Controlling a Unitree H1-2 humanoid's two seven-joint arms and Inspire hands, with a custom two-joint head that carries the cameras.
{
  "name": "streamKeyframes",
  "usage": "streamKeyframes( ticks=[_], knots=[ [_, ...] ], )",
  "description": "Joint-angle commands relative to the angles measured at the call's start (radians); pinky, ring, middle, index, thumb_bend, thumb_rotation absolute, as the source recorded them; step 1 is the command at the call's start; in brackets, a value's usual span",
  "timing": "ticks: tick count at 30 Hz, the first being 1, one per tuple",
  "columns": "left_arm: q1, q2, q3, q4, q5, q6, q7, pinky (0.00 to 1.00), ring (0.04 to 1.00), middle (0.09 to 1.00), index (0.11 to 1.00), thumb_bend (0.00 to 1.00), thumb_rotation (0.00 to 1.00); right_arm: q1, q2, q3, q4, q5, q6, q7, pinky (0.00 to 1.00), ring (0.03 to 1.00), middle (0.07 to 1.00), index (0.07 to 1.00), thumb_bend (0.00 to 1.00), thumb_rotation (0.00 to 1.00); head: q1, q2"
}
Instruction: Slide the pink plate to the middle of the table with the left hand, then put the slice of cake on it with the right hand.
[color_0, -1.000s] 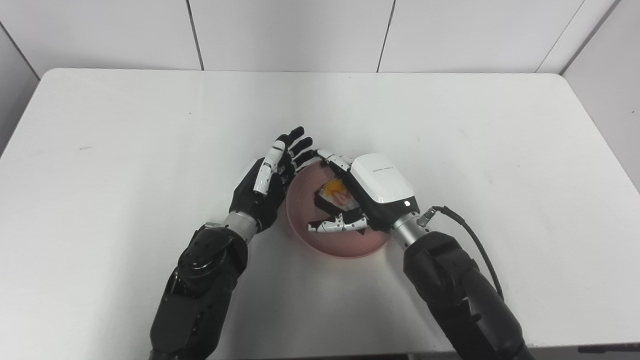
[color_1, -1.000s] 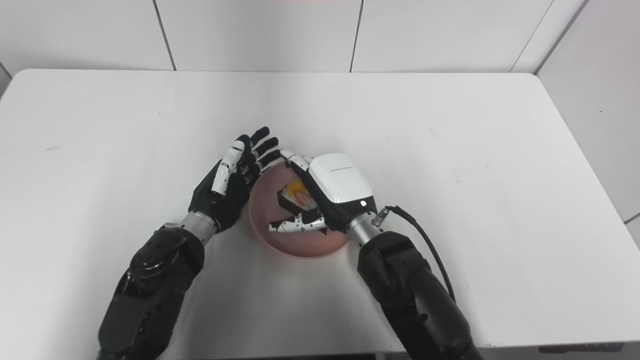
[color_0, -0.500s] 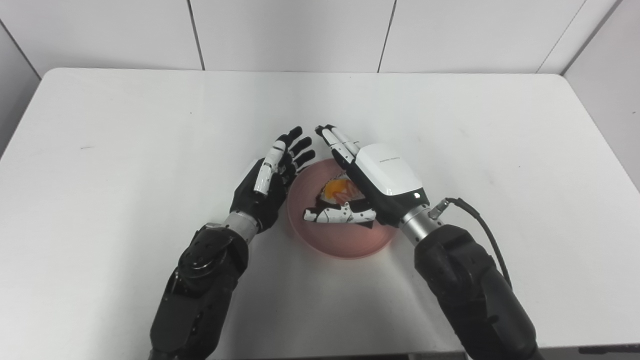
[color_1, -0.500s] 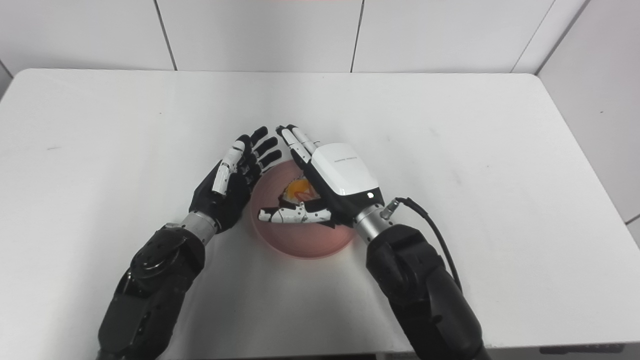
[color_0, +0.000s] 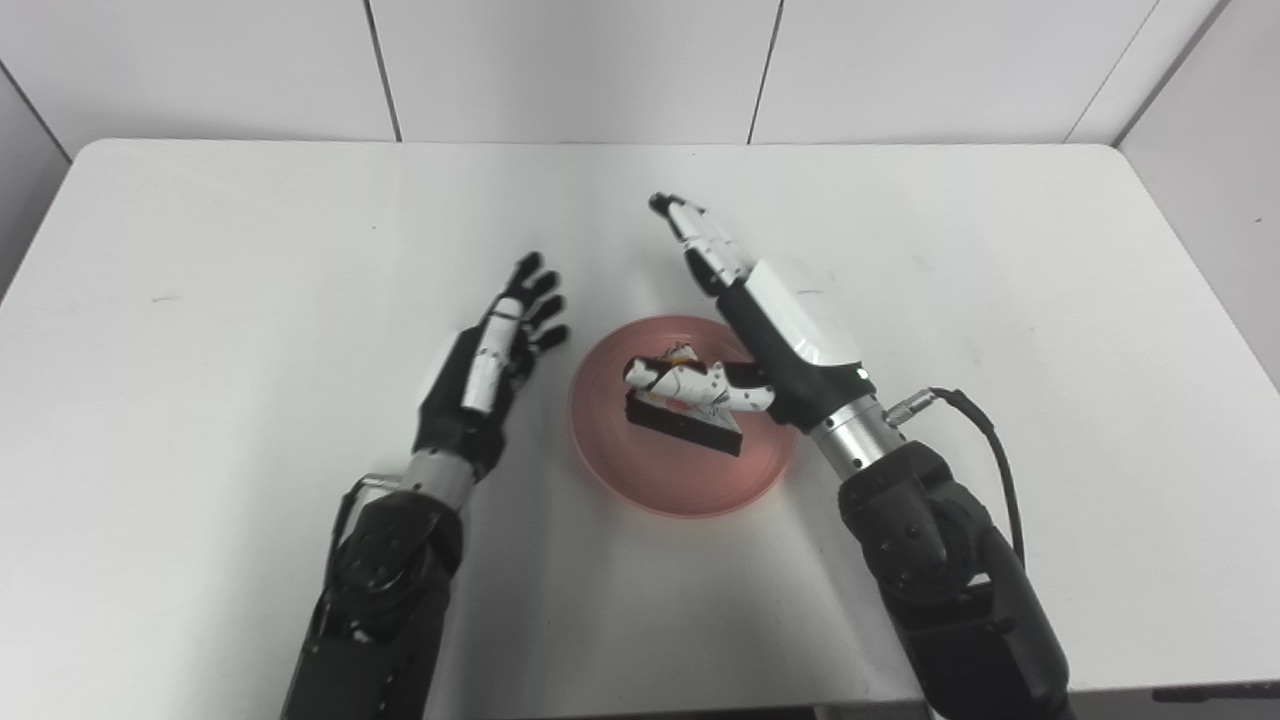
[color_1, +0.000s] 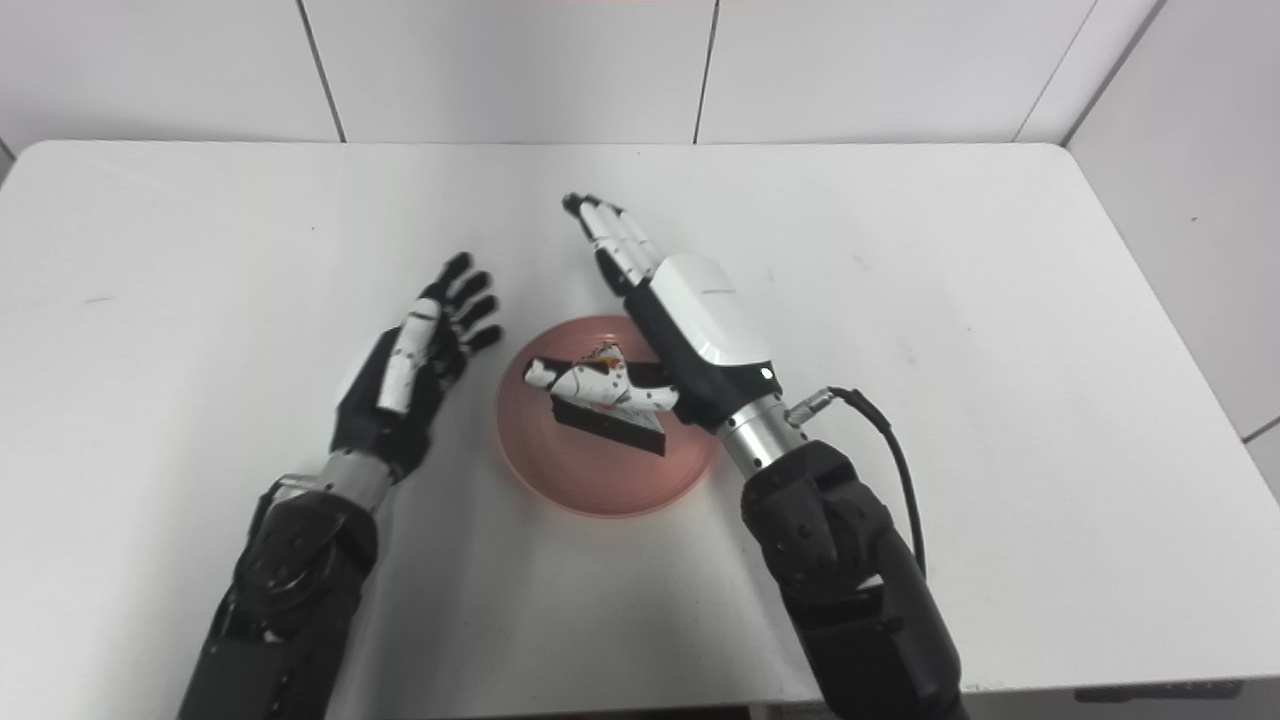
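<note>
The pink plate (color_0: 680, 480) sits near the middle of the white table. The slice of cake (color_0: 690, 425), dark with a white and orange top, lies on the plate. My right hand (color_0: 775, 320) is open above the plate's right and far side, fingers stretched up and away, thumb over the cake's top. My left hand (color_0: 490, 370) is open to the left of the plate, a little apart from its rim, holding nothing. Both also show in the right eye view: plate (color_1: 590, 485), cake (color_1: 610, 422), right hand (color_1: 695, 320), left hand (color_1: 410, 370).
The white table (color_0: 200, 250) ends at a white tiled wall behind. A black cable (color_0: 985, 440) loops from my right wrist.
My right hand has let go of the cake, opened and lifted its fingers up and away. My left hand has drawn back to the left, off the plate's rim. The cake stays on the plate.
</note>
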Motion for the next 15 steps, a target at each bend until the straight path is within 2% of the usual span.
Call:
streamKeyframes(
  ticks=[1, 3, 6, 10, 12, 15],
  knots=[
    [0.014, 0.02, 0.004, 0.006, 0.055, -0.097, 0.009, 0.99, 0.993, 0.998, 0.994, 0.4, 1.0, 0.006, 0.011, -0.033, 0.007, 0.059, -0.079, -0.06, 0.93, 1.0, 1.0, 1.0, 0.93, 1.0, 0.0, 0.001],
    [0.037, 0.032, -0.001, 0.0, 0.109, -0.156, 0.015, 1.0, 0.999, 1.0, 0.999, 0.4, 1.0, 0.031, 0.016, -0.059, 0.028, 0.102, -0.099, -0.083, 0.99, 1.0, 1.0, 1.0, 0.96, 1.0, 0.0, -0.001],
    [0.083, 0.046, -0.01, -0.041, 0.184, -0.197, 0.025, 1.0, 1.0, 1.0, 1.0, 0.43, 1.0, 0.079, 0.045, -0.112, 0.07, 0.215, -0.124, -0.115, 1.0, 1.0, 1.0, 1.0, 0.99, 1.0, -0.003, -0.003],
    [0.144, 0.047, -0.011, -0.082, 0.234, -0.232, 0.033, 1.0, 1.0, 1.0, 1.0, 0.43, 1.0, 0.126, 0.08, -0.158, 0.111, 0.332, -0.157, -0.137, 1.0, 1.0, 1.0, 1.0, 0.84, 1.0, -0.002, -0.007],
    [0.175, 0.046, -0.008, -0.097, 0.238, -0.227, 0.029, 1.0, 1.0, 1.0, 1.0, 0.43, 1.0, 0.148, 0.098, -0.175, 0.118, 0.388, -0.155, -0.138, 1.0, 1.0, 1.0, 1.0, 0.72, 1.0, 0.0, -0.011],
    [0.19, 0.054, -0.003, -0.09, 0.237, -0.228, 0.019, 1.0, 1.0, 1.0, 1.0, 0.43, 1.0, 0.171, 0.105, -0.184, 0.142, 0.413, -0.183, -0.144, 1.0, 1.0, 1.0, 1.0, 0.59, 1.0, -0.011, -0.022]
  ],
)
